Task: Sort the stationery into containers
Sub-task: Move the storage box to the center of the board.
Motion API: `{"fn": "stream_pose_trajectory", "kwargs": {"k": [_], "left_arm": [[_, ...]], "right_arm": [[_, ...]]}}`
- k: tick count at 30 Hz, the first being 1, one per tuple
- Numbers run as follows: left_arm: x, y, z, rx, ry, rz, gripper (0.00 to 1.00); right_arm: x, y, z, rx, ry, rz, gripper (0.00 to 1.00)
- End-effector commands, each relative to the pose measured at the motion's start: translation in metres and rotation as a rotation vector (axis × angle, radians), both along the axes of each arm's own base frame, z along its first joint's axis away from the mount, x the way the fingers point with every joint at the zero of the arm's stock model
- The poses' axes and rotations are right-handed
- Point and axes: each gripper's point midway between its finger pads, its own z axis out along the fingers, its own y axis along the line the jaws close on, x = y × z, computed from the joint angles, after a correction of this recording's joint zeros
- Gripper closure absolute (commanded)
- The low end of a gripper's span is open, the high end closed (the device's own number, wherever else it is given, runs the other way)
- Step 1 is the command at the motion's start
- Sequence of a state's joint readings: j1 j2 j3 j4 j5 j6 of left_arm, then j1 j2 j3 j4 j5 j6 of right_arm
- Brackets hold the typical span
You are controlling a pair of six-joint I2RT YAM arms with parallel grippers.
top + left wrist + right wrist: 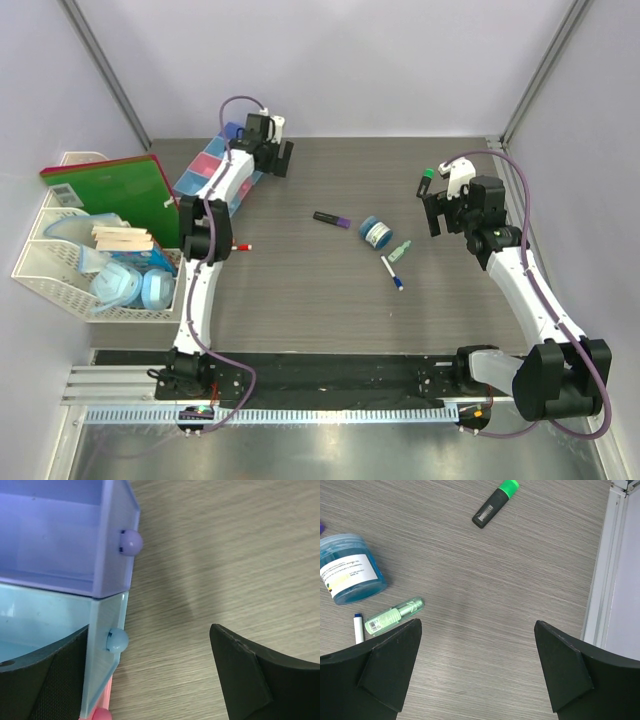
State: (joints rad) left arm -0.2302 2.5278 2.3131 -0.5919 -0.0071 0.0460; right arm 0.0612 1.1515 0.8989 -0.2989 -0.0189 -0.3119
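Pale lilac walls enclose a grey wood-grain table. At the far left stands a row of translucent blue, pink and purple plastic bins, with the left pincer beside them, jaws apart. Mid-table lie a purple-ended black highlighter, a round blue jar, a small green bottle and a blue-capped white marker. The right pincer hangs wide open near a green-capped black highlighter.
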Motion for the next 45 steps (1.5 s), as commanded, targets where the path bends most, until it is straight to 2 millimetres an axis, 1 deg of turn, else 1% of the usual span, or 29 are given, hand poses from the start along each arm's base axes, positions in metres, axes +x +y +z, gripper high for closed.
{"fn": "stream_pose_trajectory", "kwargs": {"k": [1,5,11,14,15,16,18,19,20,21,22,23,25,26,27,28,29,30,31,32,36,37,38,39,40,41,42,43,45], "left_arm": [[-0.021,-0.056,0.004,-0.047,0.013,-0.166,0.09],[-0.038,-0.084,0.000,-0.035,0.027,-0.236,0.10],[-0.058,-0.115,-0.003,-0.013,0.037,-0.323,0.11],[-0.059,-0.122,0.005,0.000,0.007,-0.336,0.12],[-0.056,-0.119,0.007,0.019,-0.011,-0.315,0.12],[-0.051,-0.119,0.017,0.021,-0.047,-0.303,0.11],[-0.044,-0.116,0.028,0.024,-0.094,-0.271,0.11],[-0.039,-0.106,0.032,0.058,-0.116,-0.226,0.11],[-0.035,-0.105,0.045,0.055,-0.153,-0.210,0.10],[-0.034,-0.103,0.052,0.056,-0.166,-0.196,0.09],[-0.034,-0.102,0.057,0.056,-0.174,-0.191,0.09],[-0.034,-0.102,0.073,0.045,-0.201,-0.190,0.09],[-0.038,-0.103,0.083,0.028,-0.217,-0.200,0.09],[-0.041,-0.104,0.100,0.012,-0.246,-0.201,0.09],[-0.042,-0.105,0.109,0.000,-0.265,-0.204,0.09],[-0.045,-0.105,0.109,-0.006,-0.262,-0.210,0.09],[-0.047,-0.104,0.115,-0.010,-0.273,-0.209,0.09],[-0.046,-0.105,0.134,-0.032,-0.324,-0.205,0.09],[-0.048,-0.104,0.130,-0.031,-0.323,-0.206,0.09],[-0.047,-0.105,0.135,-0.042,-0.339,-0.203,0.09],[-0.039,-0.111,0.133,-0.073,-0.352,-0.189,0.09],[-0.035,-0.113,0.121,-0.074,-0.338,-0.184,0.10],[-0.032,-0.114,0.117,-0.073,-0.338,-0.179,0.10],[-0.025,-0.110,0.119,-0.057,-0.357,-0.144,0.11],[-0.019,-0.107,0.108,-0.038,-0.355,-0.121,0.11],[-0.014,-0.104,0.103,-0.014,-0.362,-0.102,0.11],[-0.005,-0.096,0.111,0.019,-0.394,-0.056,0.11],[0.001,-0.092,0.096,0.052,-0.386,-0.037,0.11],[0.012,-0.084,0.104,0.099,-0.435,0.001,0.11]], "right_arm": [[0.004,-0.003,0.016,0.003,-0.063,-0.019,0.00],[0.004,-0.003,0.017,0.005,-0.068,-0.020,0.00],[0.002,-0.003,0.018,0.006,-0.072,-0.019,0.00],[0.002,-0.003,0.018,0.007,-0.072,-0.017,0.00],[0.002,-0.003,0.018,0.008,-0.072,-0.018,0.00],[0.002,-0.003,0.016,0.008,-0.069,-0.018,0.00],[0.002,-0.002,0.017,0.008,-0.071,-0.016,0.00],[0.002,-0.003,0.017,0.009,-0.072,-0.016,0.00],[0.001,-0.003,0.017,0.009,-0.071,-0.016,0.00],[0.001,-0.002,0.017,0.009,-0.071,-0.015,0.00],[0.002,-0.003,0.017,0.009,-0.072,-0.016,0.00],[0.002,-0.003,0.017,0.009,-0.072,-0.016,0.00],[0.002,-0.003,0.018,0.009,-0.074,-0.016,0.00],[0.002,-0.002,0.018,0.011,-0.074,-0.014,0.01],[0.002,-0.002,0.019,0.011,-0.077,-0.016,0.00],[0.001,-0.002,0.018,0.011,-0.075,-0.016,0.00],[0.001,-0.002,0.018,0.011,-0.075,-0.016,0.00],[0.001,-0.003,0.019,0.011,-0.077,-0.017,0.00],[0.001,-0.002,0.018,0.011,-0.075,-0.016,0.00],[0.001,-0.001,0.019,0.012,-0.077,-0.013,0.00],[0.002,-0.002,0.018,0.010,-0.074,-0.017,0.00],[0.002,-0.003,0.018,0.009,-0.074,-0.018,0.00],[0.002,-0.003,0.017,0.007,-0.072,-0.019,0.00],[0.001,-0.003,0.017,0.007,-0.072,-0.019,0.00],[0.001,-0.003,0.016,0.007,-0.069,-0.019,0.00],[0.001,-0.003,0.016,0.006,-0.071,-0.019,0.00],[0.001,-0.003,0.016,0.005,-0.071,-0.018,0.00],[0.001,-0.003,0.017,0.005,-0.073,-0.018,0.00],[0.001,-0.003,0.017,0.005,-0.074,-0.014,0.00]]}}
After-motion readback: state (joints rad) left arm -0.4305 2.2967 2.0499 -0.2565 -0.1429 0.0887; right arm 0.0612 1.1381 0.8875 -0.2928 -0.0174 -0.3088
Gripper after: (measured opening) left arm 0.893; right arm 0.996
